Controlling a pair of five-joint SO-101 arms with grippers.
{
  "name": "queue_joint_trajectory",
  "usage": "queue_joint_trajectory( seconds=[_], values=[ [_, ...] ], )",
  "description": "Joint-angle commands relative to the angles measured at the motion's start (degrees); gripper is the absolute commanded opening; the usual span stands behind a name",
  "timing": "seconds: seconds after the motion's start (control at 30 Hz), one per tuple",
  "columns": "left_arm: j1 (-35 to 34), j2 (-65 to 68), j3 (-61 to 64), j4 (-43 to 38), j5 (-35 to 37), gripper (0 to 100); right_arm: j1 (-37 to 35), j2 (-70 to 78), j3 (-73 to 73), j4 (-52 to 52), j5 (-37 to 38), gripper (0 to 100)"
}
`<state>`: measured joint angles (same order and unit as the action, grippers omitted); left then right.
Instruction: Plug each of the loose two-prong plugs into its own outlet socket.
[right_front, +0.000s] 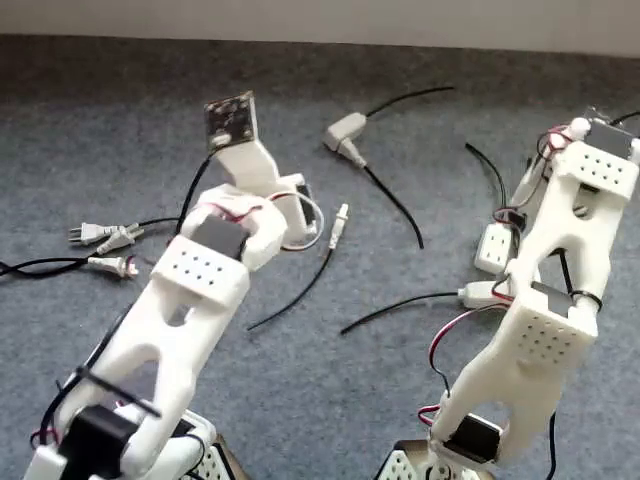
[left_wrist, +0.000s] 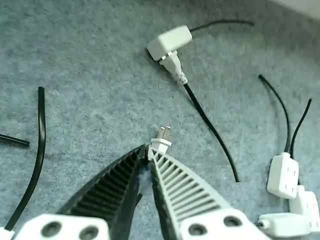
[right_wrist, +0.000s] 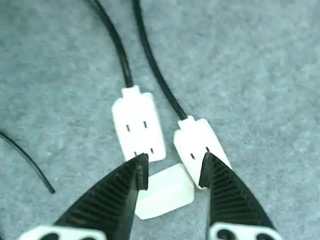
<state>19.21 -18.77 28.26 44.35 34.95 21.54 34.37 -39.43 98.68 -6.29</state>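
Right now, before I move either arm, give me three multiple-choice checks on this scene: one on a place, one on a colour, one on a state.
1. Where does the right gripper hang?
A. just over the white sockets
B. over the loose plugs at the far side
C. over the other arm's base

2. What colour are the cords that run from those sockets?
A. red
B. black
C. white

3. How is the left gripper?
A. open and bare
B. shut and bare
C. shut on a black cord

Answers:
1 A, since its wrist view has two sockets lying side by side right at its tips.
2 B, since both cords leave the sockets black.
3 B, since it is closed, with the white plug lying on the table past its tips.
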Motion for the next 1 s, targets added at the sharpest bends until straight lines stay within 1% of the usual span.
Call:
queue_joint_trajectory(
  seconds=[0.0, 0.1, 0.13, 0.3, 0.43, 0.5, 0.53, 0.63, 0.7, 0.73, 0.8, 0.83, 0.97],
  values=[
    [2.5, 13.1, -19.8, 13.5, -1.0, 1, 5.4, -3.6, 4.5, 2.2, 0.7, 17.7],
    [4.0, 23.3, -32.9, 24.8, -1.3, 1, 7.7, -3.6, 8.4, 2.1, 0.7, 17.7],
    [4.6, 26.7, -37.1, 28.1, -2.5, 1, 8.2, -3.6, 9.5, 2.1, 0.7, 17.7],
    [6.6, 40.5, -54.7, 43.8, -17.9, 1, 9.8, -3.6, 16.9, -0.5, 0.8, 17.7],
    [6.0, 49.0, -64.4, 52.3, -28.9, 1, 10.4, -3.6, 23.6, -5.1, 0.8, 17.7],
    [5.1, 53.1, -65.8, 53.1, -32.8, 1, 10.3, -3.6, 25.6, -6.8, 0.8, 17.7],
    [4.8, 55.1, -66.4, 52.7, -33.4, 1, 10.3, -3.8, 26.3, -7.4, 0.8, 17.7],
    [3.9, 59.9, -70.0, 51.3, -33.2, 1, 10.4, -3.8, 26.4, -8.0, 0.8, 17.7],
    [3.8, 61.9, -72.8, 52.7, -33.7, 1, 10.2, -3.6, 26.5, -8.2, 0.4, 17.7],
    [4.1, 62.4, -74.0, 54.4, -35.1, 1, 10.0, -3.6, 26.9, -9.0, 0.2, 17.7],
    [5.1, 62.3, -75.4, 56.4, -41.3, 1, 9.4, -3.6, 27.7, -10.0, -2.3, 17.7],
    [5.2, 61.9, -76.1, 56.5, -43.2, 1, 9.4, -3.8, 28.7, -11.0, -3.0, 17.7],
    [4.9, 59.9, -79.9, 56.5, -43.5, 1, 9.5, -3.7, 32.7, -15.8, -3.6, 17.7]
  ],
)
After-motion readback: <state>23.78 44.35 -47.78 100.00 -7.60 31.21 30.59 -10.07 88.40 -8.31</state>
